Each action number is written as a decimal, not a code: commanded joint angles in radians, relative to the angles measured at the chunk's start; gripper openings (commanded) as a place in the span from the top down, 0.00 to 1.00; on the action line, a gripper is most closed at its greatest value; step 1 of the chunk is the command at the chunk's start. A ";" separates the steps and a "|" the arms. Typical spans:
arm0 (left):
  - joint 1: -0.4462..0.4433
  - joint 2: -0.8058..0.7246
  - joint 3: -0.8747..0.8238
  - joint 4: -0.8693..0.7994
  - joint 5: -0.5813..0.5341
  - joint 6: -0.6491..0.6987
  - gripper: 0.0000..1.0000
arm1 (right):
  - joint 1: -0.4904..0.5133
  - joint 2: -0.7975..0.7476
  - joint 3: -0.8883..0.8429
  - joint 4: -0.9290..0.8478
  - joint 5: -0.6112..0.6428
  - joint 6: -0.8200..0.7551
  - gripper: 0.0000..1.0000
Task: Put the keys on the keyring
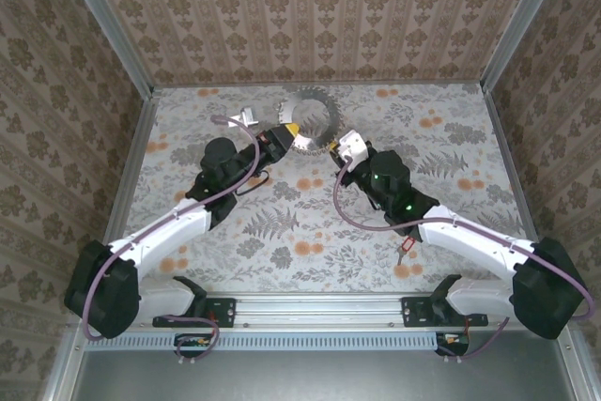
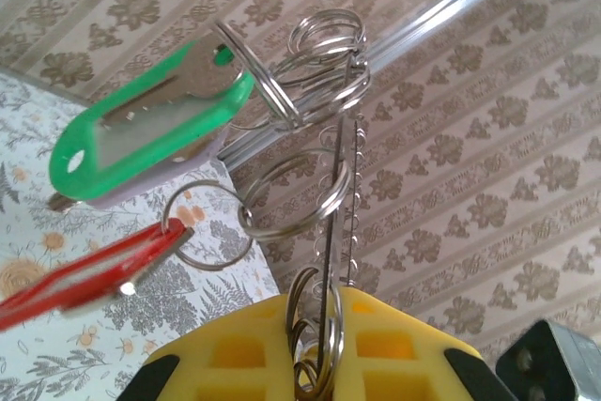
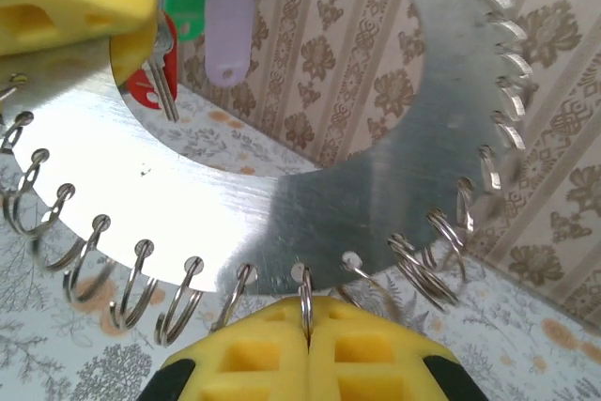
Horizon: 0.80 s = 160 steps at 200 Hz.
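Silver keyring is held up well above the worktop; my left end effector pinches its rim and my right end effector a small split ring on the rim. Tagged keys hang from it.

No legible text or labels anywhere

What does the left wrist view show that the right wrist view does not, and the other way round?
From the left wrist: the keyring edge-on, a thin line clamped in the left pincer, and the green tag whole, its key lying across it.
From the right wrist: the keyring's flat face, a metal disc with a large central hole and small holes along its rim, with a small split ring on the rim clamped in the right pincer.
Shared: the green tag, the red tag and the split rings on the rim.
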 commanded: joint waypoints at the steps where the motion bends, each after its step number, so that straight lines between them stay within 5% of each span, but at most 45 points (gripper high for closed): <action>1: -0.004 -0.052 0.063 -0.001 0.085 0.150 1.00 | -0.014 -0.047 0.030 -0.125 -0.010 0.032 1.00; 22: -0.003 -0.067 0.093 -0.053 0.088 0.202 1.00 | -0.014 -0.048 0.045 -0.191 0.031 0.016 1.00; 48: -0.001 -0.070 0.086 -0.082 0.063 0.185 1.00 | -0.014 -0.068 -0.014 -0.015 0.033 0.019 1.00; 88: 0.008 -0.080 0.015 -0.114 -0.071 0.036 1.00 | -0.014 -0.067 -0.065 0.193 0.021 0.034 1.00; 160: 0.024 -0.041 0.029 -0.191 -0.034 -0.125 0.98 | -0.015 -0.003 -0.097 0.382 -0.037 0.020 1.00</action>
